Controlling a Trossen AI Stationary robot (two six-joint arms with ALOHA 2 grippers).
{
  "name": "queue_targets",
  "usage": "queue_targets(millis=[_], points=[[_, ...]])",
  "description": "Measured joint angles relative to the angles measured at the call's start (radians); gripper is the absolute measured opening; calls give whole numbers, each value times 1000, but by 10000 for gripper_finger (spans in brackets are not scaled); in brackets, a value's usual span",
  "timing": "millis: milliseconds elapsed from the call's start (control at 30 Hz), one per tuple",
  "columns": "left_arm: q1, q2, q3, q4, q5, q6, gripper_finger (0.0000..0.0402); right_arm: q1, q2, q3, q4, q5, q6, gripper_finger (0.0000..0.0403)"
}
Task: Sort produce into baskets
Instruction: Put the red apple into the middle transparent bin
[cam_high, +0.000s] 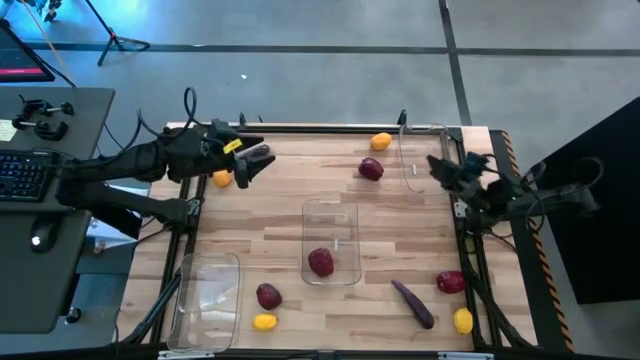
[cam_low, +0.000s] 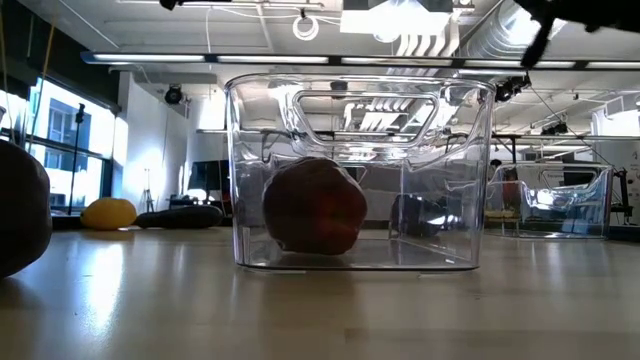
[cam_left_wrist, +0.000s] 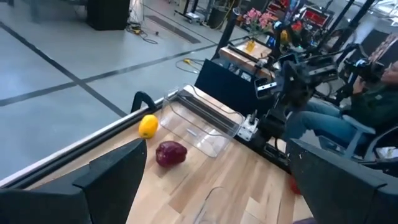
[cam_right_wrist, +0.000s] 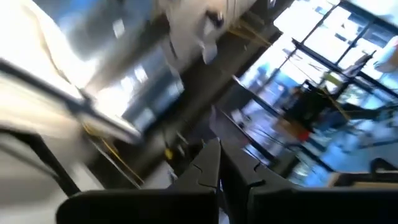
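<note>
Three clear baskets stand on the wooden table: one in the middle (cam_high: 331, 225) with a dark red fruit (cam_high: 321, 262) resting on its floor, one at the near left (cam_high: 208, 298), one at the far right (cam_high: 418, 155). Loose produce lies on the table: an orange fruit (cam_high: 381, 141) and a dark red one (cam_high: 371, 169) at the far side, an orange one (cam_high: 222, 179) just below my left gripper. My left gripper (cam_high: 255, 163) hangs open above the far left and holds nothing. My right gripper (cam_high: 437, 165) is shut and empty, raised by the far-right basket.
Near the front edge lie a dark red fruit (cam_high: 268, 296), a yellow one (cam_high: 264, 321), a purple eggplant (cam_high: 413, 303), another dark red fruit (cam_high: 451, 282) and a yellow one (cam_high: 462, 320). A desk with a keyboard (cam_high: 20, 175) stands left of the table.
</note>
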Motion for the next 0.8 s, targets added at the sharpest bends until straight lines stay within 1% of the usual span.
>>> queue_targets(millis=[100,133,200,267,300,333,433,500,533,600,667,800], points=[[0,1,0,-3,0,21,372,-6,197,133,-65,-63,-139,0],[0,1,0,-6,0,23,372,-6,252,173,-104,-70,-173,0],[0,0,0,-13,0,21,372,-6,350,253,-200,-50,-204,0],[0,1,0,-36,0,6,372,-6,418,332,-342,-52,-150,0],[0,1,0,-47,1,-6,372,-6,443,377,-435,-72,-113,0],[0,1,0,-59,1,-17,372,-6,464,424,-551,-104,-77,0],[0,1,0,-99,1,-45,372,-6,514,552,-972,-247,-17,0],[0,1,0,-113,1,-55,372,-5,543,630,-1236,-328,67,0],[0,1,0,-115,1,-55,372,-2,553,659,-1335,-357,120,0],[0,1,0,-115,1,-55,372,11,571,697,-1479,-396,215,0],[0,1,0,-115,1,-55,372,28,580,708,-1581,-419,263,0],[0,1,0,-116,1,-55,372,46,589,710,-1643,-411,406,0]])
